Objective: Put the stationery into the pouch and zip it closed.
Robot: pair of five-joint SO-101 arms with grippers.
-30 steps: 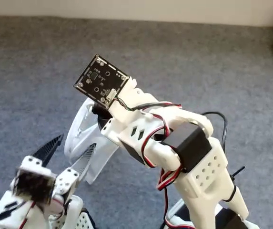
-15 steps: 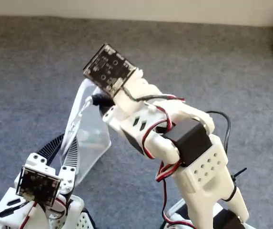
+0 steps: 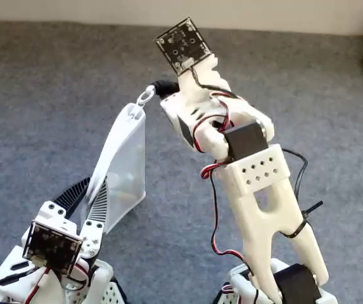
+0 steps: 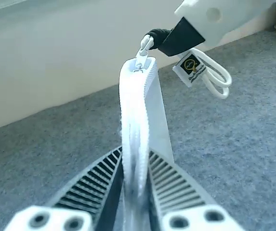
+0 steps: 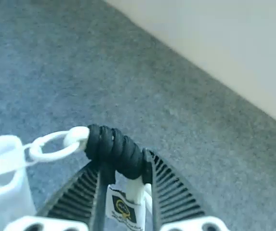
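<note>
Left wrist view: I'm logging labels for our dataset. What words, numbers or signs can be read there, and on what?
Tag on the pull cord: a round black-and-yellow emblem; the print under it is too small to read.
Pouch: no lettering visible.

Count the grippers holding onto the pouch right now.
2. The left gripper clamps the near end of the pouch; the right gripper grips the black pull cord on its zipper at the far end.
</note>
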